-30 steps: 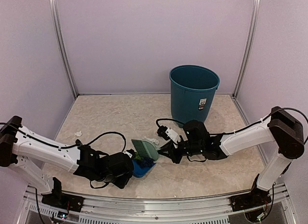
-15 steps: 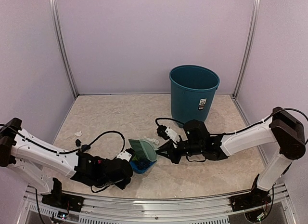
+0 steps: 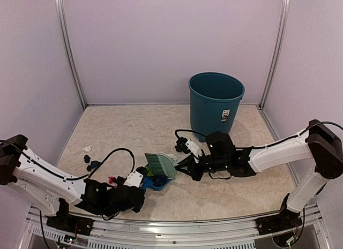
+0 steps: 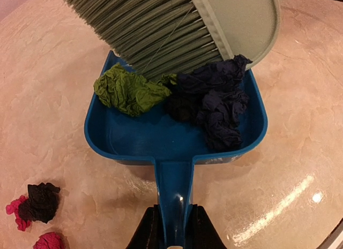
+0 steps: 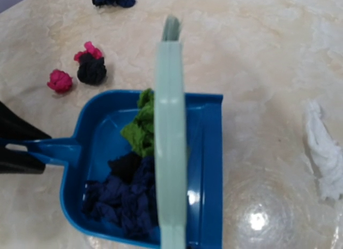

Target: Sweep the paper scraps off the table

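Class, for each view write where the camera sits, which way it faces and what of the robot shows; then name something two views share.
Top external: above and behind the bases, facing down across the table toward the bin; both arms show.
Left wrist: low on the left arm, looking along the dustpan handle; the left gripper clamps it.
Right wrist: on the right arm, looking down the brush into the dustpan; own fingers unseen.
Shared: both wrist views show the green scrap in the dustpan.

Lab cell: lilac walls point(image 3: 171, 45), metal rails point(image 3: 69, 51)
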Controlling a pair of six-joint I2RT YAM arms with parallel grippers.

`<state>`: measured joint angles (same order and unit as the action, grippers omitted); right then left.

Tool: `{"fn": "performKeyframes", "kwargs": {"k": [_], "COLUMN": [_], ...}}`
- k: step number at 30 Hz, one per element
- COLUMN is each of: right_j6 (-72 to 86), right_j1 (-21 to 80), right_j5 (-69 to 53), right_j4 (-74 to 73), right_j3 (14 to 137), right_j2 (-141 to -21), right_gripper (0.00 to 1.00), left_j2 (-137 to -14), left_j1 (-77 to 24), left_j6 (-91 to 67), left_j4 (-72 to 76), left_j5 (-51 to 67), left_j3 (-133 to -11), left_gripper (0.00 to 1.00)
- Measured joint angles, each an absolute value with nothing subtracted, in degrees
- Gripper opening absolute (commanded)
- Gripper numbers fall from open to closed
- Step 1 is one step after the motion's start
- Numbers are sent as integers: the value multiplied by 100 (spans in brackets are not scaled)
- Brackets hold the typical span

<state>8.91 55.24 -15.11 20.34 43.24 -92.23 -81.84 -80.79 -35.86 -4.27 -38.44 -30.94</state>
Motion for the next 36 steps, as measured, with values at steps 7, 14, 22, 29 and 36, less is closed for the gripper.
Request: {"fn": "performKeyframes", "kwargs": {"k": [7, 14, 22, 29, 36], "right_j6": [908, 904, 864, 856, 816], "right_j1": [5529, 5535, 5535, 5537, 5537], "right_j5": [-1417, -1168, -746, -458, -45], "right_j4": [1927, 1586, 1096, 810, 733], "right_j3": [4333, 4473, 4519, 4517, 4517], "right_j2": [-9015, -8506, -7765, -7266, -6757], "right_gripper": [0, 0, 0, 0, 0], "left_j2": [-8184, -8141, -8062, -7964, -7944], "left_j1": [-8219, -8335, -8370, -8383, -8401], "left_j6": [-3400, -3129, -2856, -2644, -2421], "left_j4": [102, 508, 978, 1286, 1415], "left_j5": [-4259, -4696, -5011, -5148, -5194], "left_j3": [-2991, -2993, -3026, -3030, -3194], "left_gripper": [6, 5, 4, 4, 4]}}
